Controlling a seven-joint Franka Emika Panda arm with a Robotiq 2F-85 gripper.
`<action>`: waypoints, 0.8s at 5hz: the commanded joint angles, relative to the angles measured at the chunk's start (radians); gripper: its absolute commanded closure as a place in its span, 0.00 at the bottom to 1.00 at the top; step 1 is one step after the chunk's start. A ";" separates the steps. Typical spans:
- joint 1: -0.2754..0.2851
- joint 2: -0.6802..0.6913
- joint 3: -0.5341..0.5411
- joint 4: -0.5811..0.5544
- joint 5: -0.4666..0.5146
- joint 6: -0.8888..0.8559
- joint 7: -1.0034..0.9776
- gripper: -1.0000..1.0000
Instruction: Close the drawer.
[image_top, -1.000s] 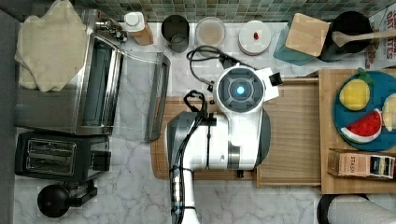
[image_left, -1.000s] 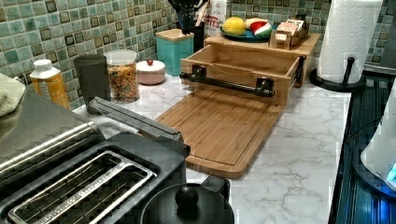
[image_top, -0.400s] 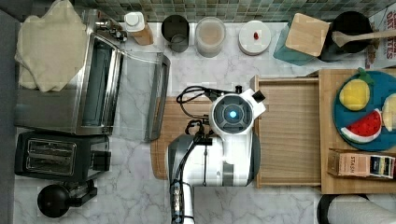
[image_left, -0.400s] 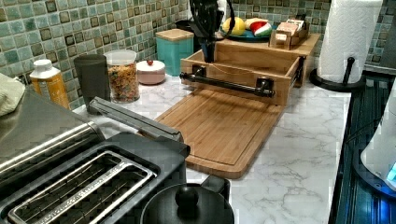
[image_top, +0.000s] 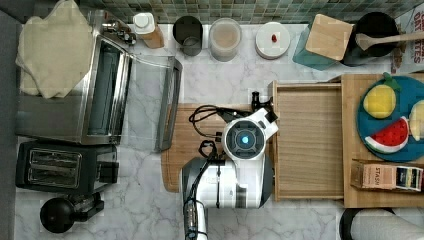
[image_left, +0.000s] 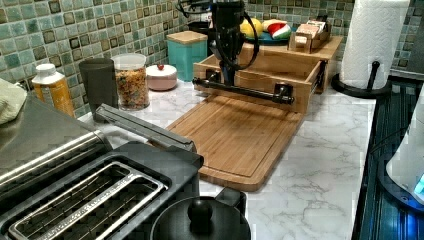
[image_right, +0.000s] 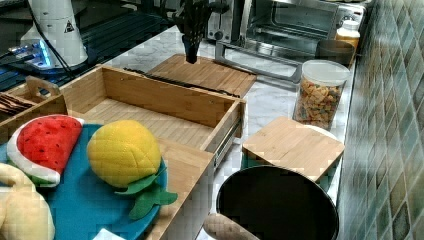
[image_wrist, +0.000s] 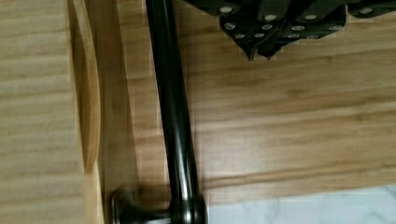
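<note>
Left view: the drawer (image_left: 280, 67) is seen pulled out of its box, hanging over the board (image_left: 235, 135) on the bench (image_left: 320, 165). The pincer (image_left: 229, 75) is coming down on the board side of the handle (image_left: 245, 90), fingertips pressed together, nothing held. Same is seen in the wrist view.
</note>
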 joint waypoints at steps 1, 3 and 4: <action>0.004 0.048 -0.001 -0.011 0.003 0.178 -0.113 1.00; -0.018 0.127 -0.013 0.003 -0.025 0.252 -0.141 1.00; -0.023 0.105 -0.025 0.002 -0.067 0.229 -0.083 1.00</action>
